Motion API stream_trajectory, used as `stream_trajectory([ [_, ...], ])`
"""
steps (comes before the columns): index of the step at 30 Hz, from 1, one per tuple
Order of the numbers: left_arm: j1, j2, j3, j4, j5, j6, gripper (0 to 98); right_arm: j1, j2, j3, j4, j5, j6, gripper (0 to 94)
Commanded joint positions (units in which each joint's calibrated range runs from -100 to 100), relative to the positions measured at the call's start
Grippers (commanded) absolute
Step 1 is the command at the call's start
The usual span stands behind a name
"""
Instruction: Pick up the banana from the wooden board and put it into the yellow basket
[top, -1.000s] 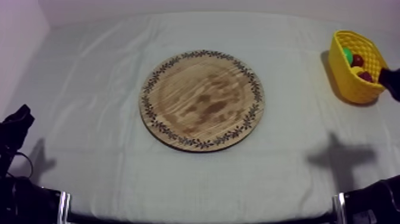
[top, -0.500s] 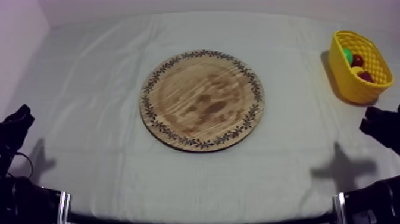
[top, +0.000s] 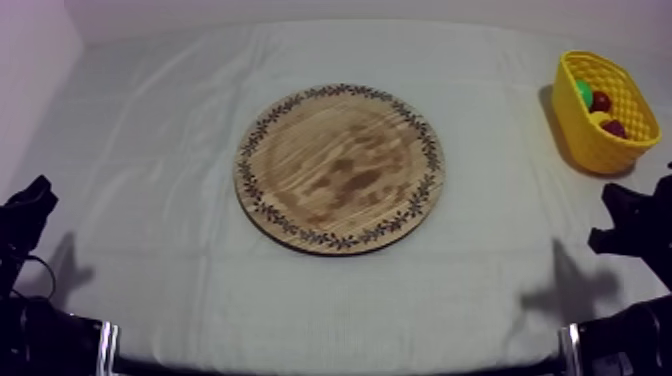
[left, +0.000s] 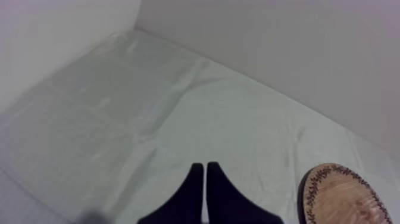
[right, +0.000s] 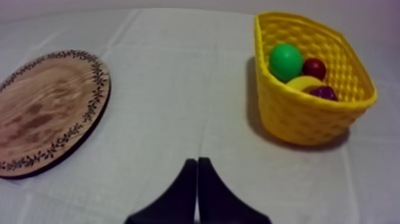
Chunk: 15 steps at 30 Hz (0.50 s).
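1. Banana (right: 303, 82): lies in the basket (right: 297, 122), mostly hidden, touching pear (right: 286, 61) and grapes (right: 324, 92); small red fruit (right: 314, 67) just behind.
2. Basket: stands at the table's far right, well apart from the board (right: 47, 107).
3. Board: lies flat mid-table on the cloth (right: 178, 71).
4. Right gripper (right: 197, 164): pressed into a narrow wedge, holds nothing, hangs over cloth in front of the basket.
5. Left gripper (left: 205, 168): likewise a narrow wedge, holds nothing, hangs over cloth at the table's far left, well away from the board.

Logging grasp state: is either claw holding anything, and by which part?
Nothing is held. The left claw and the right claw are each shut on nothing, a narrow wedge over bare cloth. The banana lies in the yellow basket.
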Motion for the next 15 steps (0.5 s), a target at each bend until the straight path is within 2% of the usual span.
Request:
stream_trajectory([
  [1, 0.0, 0.0, 0.0, -0.02, 0.0, 0.0, 0.1, 0.0, -0.9, 0.1, -0.1, -0.7, 2.0, 0.2],
  [15, 0.0, 0.0, 0.0, -0.02, 0.0, 0.0, 0.1, 1.2, -2.2, 0.2, -0.3, -1.5, 2.9, 0.2],
])
